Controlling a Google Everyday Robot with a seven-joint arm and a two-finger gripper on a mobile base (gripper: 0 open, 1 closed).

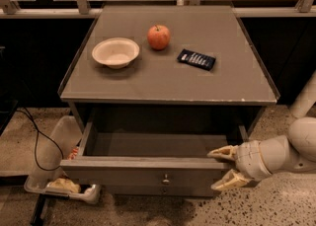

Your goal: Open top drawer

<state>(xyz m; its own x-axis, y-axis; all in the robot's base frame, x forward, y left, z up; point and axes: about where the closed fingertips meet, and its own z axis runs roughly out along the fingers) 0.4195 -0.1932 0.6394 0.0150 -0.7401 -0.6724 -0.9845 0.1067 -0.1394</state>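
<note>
The top drawer (pixel 143 163) of the grey-brown cabinet is pulled out, showing a plain grey interior. Its flat front faces me with a small round metal knob (pixel 166 178) at the centre. My gripper (pixel 223 169) is at the drawer's right front corner, its two pale fingers spread, one above and one below the top edge of the front panel. The white arm reaches in from the right.
On the cabinet top (pixel 237 82) sit a white bowl (pixel 115 52), a red apple (pixel 158 37) and a dark flat packet (pixel 196 59). A clear plastic bin (pixel 54 170) with items and a black cable (pixel 37 146) lie on the floor at the left.
</note>
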